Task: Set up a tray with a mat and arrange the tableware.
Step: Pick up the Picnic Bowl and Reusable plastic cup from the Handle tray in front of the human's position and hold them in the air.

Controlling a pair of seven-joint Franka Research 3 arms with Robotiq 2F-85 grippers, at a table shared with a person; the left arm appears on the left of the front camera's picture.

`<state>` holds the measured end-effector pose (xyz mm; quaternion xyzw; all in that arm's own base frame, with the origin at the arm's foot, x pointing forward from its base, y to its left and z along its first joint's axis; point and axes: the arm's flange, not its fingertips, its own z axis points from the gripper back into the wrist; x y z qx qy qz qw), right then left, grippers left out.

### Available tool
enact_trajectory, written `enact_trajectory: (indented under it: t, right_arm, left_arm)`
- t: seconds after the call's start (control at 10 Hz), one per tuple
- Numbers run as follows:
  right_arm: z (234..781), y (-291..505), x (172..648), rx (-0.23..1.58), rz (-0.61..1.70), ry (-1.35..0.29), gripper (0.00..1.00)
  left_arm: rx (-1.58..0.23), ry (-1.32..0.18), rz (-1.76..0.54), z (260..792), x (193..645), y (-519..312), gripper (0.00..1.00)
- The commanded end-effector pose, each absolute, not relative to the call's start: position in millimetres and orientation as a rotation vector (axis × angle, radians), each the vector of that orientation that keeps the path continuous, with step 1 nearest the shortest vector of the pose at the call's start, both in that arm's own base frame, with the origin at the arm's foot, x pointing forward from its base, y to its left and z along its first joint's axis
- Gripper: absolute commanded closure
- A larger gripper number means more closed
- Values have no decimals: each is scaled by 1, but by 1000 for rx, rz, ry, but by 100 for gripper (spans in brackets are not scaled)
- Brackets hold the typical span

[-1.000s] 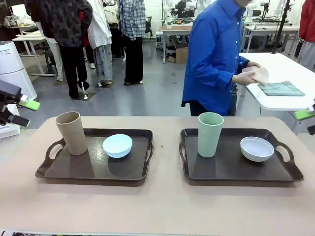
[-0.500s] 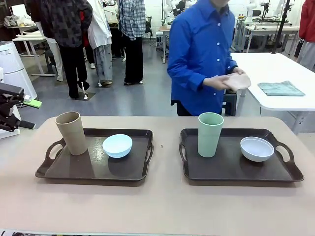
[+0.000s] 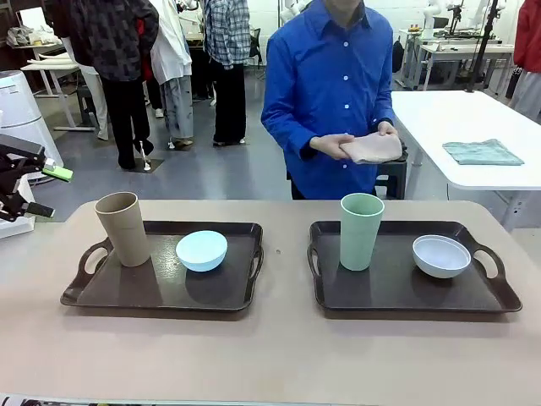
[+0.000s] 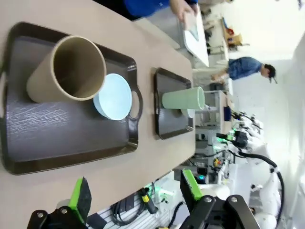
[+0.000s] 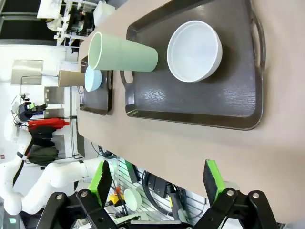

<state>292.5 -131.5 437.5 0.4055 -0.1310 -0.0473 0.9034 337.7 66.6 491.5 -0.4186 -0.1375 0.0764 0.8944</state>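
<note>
Two dark brown trays lie side by side on the table. The left tray [image 3: 161, 292] holds a tan-brown cup [image 3: 123, 228] and a light blue bowl [image 3: 201, 250]. On the right tray [image 3: 406, 296] stand a pale green cup [image 3: 361, 231] and a white bowl [image 3: 441, 255]. Across the table, a person in a blue shirt holds a folded pale pink mat [image 3: 372, 149] in both hands. My left gripper [image 3: 46, 193] hovers open off the table's left end. Its own view looks down on the tan cup [image 4: 71, 71] past its open gripper [image 4: 136, 191]. My right gripper [image 5: 157, 177] is open above the table's edge, short of the white bowl [image 5: 194, 51].
A white side table [image 3: 456, 118] at the back right carries a folded teal cloth [image 3: 482, 152]. Several people stand farther back on the left. Bare tabletop runs in front of both trays and in the gap between them.
The person has turned from the side table to face my table, bringing the folded mat along. My left gripper has shifted slightly. The right gripper's green pad has left the front view.
</note>
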Motion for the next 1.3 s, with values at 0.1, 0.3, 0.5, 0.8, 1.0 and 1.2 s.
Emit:
enact_trajectory:
  t: [0.1, 0.3, 0.5, 0.8, 1.0, 1.2]
  right_arm:
    - [448, -125, 300, 830, -118, -294, 0]
    - [450, -123, 301, 825, -123, -298, 0]
    - [451, -120, 303, 799, -100, -309, 0]
    - [450, -127, 300, 816, -84, -288, 0]
    - [450, -127, 300, 816, -84, -288, 0]
    - [450, -127, 300, 816, -84, -288, 0]
  left_arm:
    - [-721, -245, 208, 495, 333, 59, 0]
    - [-619, -203, 236, 497, 332, 69, 0]
    - [-542, -197, 223, 497, 330, 68, 0]
    - [-636, -216, 216, 491, 333, 67, 0]
    - [-636, -216, 216, 491, 333, 67, 0]
    - [-636, -216, 216, 491, 333, 67, 0]
